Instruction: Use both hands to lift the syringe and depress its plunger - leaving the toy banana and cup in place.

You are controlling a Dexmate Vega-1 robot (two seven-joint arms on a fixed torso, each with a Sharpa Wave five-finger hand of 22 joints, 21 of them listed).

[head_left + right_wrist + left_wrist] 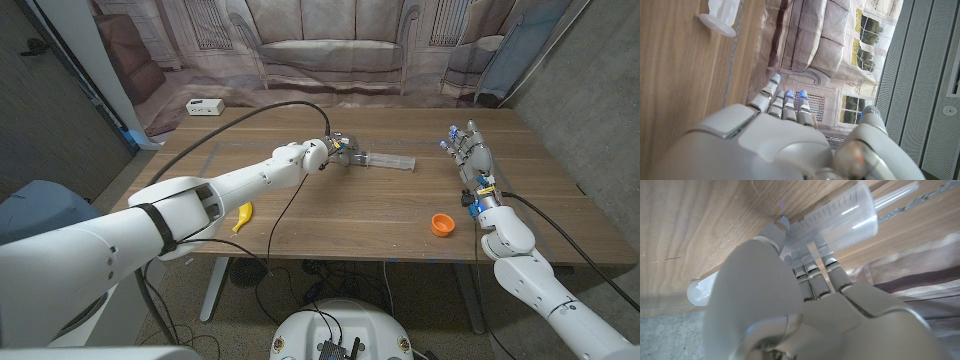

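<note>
A clear syringe (388, 160) lies lengthwise near the table's middle, its plunger end pointing toward my right side. My left hand (338, 150) is around its barrel, not yet closed on it; in the left wrist view the fingers (810, 267) curl around the marked barrel (840, 220). Whether the syringe is off the wood I cannot tell. My right hand (470, 155) stands apart to the right, fingers spread and holding nothing; its wrist view shows the plunger end (720, 15) ahead of the hand (785, 135). A yellow toy banana (243, 216) lies front left. An orange cup (443, 224) sits front right.
A small white box (203, 106) lies at the table's back left corner. A black cable (290, 105) arcs above the left arm. A printed backdrop hangs behind the wooden table (350, 215).
</note>
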